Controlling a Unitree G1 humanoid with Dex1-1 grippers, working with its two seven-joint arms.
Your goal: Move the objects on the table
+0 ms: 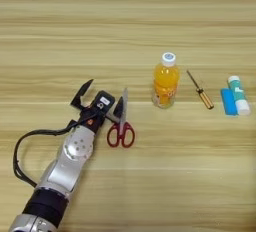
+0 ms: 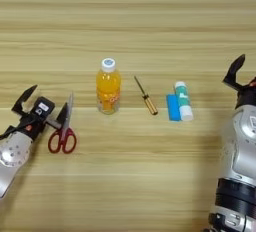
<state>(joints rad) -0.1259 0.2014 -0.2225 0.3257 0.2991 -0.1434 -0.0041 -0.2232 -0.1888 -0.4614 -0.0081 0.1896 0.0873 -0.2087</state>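
My left claw (image 1: 102, 97) hung low over the left part of the table (image 1: 128, 21), its two black fingers spread wide apart and holding nothing. One finger pointed up and to the right, while the other lay just beside the blade of the red-handled scissors (image 1: 121, 127), close enough that I could not tell whether it touched the metal. The scissors lay flat with their blades closed and pointing away from me, the red loops nearest my forearm.

Right of the scissors, near the middle of the table, the orange-juice bottle (image 1: 165, 81) stood upright with its white cap on. Just beyond it the amber-handled screwdriver (image 1: 200, 90) lay slantwise, shaft toward the far side, apart from the bottle. Further right the small blue block (image 1: 228, 101) and the white-and-teal glue stick (image 1: 239, 95) lay side by side, touching or nearly so.

My right claw (image 2: 242, 75) sat at the right edge, well apart from everything; one finger showed, so I could not tell its state.
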